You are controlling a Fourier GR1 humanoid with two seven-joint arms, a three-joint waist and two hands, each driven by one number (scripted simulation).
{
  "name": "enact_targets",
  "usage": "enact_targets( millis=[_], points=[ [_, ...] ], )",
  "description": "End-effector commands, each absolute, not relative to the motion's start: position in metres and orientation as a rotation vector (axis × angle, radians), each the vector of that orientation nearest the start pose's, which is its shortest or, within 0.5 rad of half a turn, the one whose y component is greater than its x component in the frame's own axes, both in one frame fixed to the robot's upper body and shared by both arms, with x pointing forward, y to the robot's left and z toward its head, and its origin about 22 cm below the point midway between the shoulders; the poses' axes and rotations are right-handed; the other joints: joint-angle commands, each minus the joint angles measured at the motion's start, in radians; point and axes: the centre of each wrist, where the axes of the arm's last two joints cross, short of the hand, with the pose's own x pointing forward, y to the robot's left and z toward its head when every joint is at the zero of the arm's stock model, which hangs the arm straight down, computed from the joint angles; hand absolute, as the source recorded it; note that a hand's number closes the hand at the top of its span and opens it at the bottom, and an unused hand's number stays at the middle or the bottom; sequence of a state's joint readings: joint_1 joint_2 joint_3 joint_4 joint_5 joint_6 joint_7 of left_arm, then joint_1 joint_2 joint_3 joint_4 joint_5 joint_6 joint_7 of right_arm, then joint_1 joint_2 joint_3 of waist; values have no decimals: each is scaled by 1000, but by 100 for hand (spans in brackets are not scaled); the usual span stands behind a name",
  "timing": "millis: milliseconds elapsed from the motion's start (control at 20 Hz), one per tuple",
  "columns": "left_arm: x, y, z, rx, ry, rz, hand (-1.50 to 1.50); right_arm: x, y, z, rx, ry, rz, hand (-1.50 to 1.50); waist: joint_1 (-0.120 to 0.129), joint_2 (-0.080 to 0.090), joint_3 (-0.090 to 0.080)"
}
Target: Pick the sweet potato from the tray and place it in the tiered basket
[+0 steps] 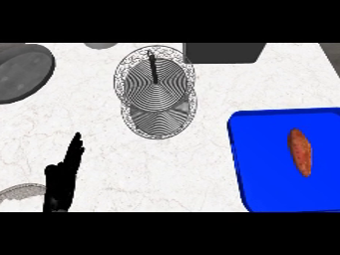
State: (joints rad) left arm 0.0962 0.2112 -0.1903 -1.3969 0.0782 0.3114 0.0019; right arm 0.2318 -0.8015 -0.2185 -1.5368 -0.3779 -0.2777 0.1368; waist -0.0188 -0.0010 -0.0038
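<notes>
- sweet potato [300, 151] lies lengthwise in blue tray [250, 164], right half
- tiered basket [156, 92] up-left of tray, apart
- left hand [64, 177] far left of tray, fingers straight, seemingly holding nothing

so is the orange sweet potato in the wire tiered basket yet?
No. The orange sweet potato lies on the blue tray; the wire tiered basket holds nothing.

Even, bright light falls flatly on the pale marble bench [202, 164], with no glare and hardly any cast shadows, while the wire tiered basket [156, 94] breaks into shimmering moiré rings and object edges look soft.
</notes>
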Motion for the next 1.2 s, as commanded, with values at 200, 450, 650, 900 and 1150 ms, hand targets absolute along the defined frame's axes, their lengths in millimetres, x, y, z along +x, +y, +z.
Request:
enact_targets(
  millis=[200,450,650,900,1150],
  points=[
    [203,247,-59,247,-1297,-26,0,184,-418,128,-897,-945,291,-150,21,2,-1],
    [203,243,-52,239,-1302,-30,0,212,-379,143,-995,-900,275,-150,36,2,3],
    [215,230,-58,254,-1304,-19,0,219,-359,127,-1022,-830,315,-150,27,2,3],
    [215,260,-55,255,-1316,-35,0,234,-338,100,-1056,-749,400,-150,33,4,3],
    [220,246,-54,243,-1308,-38,0,251,-326,95,-1046,-602,472,-150,30,3,3]
  ],
)
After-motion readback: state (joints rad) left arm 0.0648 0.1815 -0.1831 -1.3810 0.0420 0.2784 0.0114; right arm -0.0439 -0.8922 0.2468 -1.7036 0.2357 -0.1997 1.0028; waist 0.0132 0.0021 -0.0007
